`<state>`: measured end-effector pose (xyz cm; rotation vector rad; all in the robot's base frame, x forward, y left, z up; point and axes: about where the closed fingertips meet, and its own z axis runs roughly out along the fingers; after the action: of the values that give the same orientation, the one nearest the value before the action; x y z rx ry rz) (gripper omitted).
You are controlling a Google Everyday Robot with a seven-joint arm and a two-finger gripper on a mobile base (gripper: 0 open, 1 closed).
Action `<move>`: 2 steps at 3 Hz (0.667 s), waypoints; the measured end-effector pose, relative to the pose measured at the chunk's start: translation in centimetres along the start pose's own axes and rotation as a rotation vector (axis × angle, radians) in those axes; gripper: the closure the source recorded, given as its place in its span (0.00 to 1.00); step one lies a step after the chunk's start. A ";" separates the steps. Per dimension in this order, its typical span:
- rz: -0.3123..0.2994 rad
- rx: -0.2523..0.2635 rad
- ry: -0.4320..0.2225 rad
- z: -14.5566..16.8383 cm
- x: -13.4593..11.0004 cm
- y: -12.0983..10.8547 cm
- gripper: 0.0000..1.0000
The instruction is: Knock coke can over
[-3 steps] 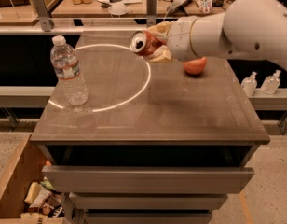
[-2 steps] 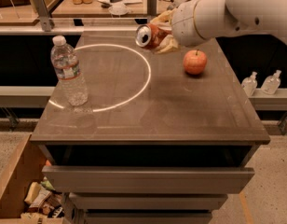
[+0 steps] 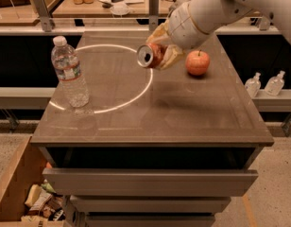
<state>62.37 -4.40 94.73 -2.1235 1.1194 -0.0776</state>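
The coke can (image 3: pixel 150 56) is a small red can with a silver top. It lies tilted on its side, its top facing the camera, held in the air above the back of the table (image 3: pixel 183 112). My gripper (image 3: pixel 160 51) is shut on the can, with tan fingers (image 3: pixel 171 56) above and below it. The white arm reaches in from the upper right.
A red apple (image 3: pixel 197 63) sits on the table just right of the gripper. A clear water bottle (image 3: pixel 70 73) stands upright at the table's left. A bright ring of light marks the tabletop. Two small spray bottles (image 3: pixel 266 84) stand on a ledge at right. Drawers lie below the front edge.
The gripper has held the can in nearly the same place. The arm has turned at the wrist and now leaves the apple fully in view.
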 end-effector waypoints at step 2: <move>-0.160 -0.193 0.027 2.0 -3.6 4.3 0.83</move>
<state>57.86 -2.15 91.48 -2.3889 1.0047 -0.0757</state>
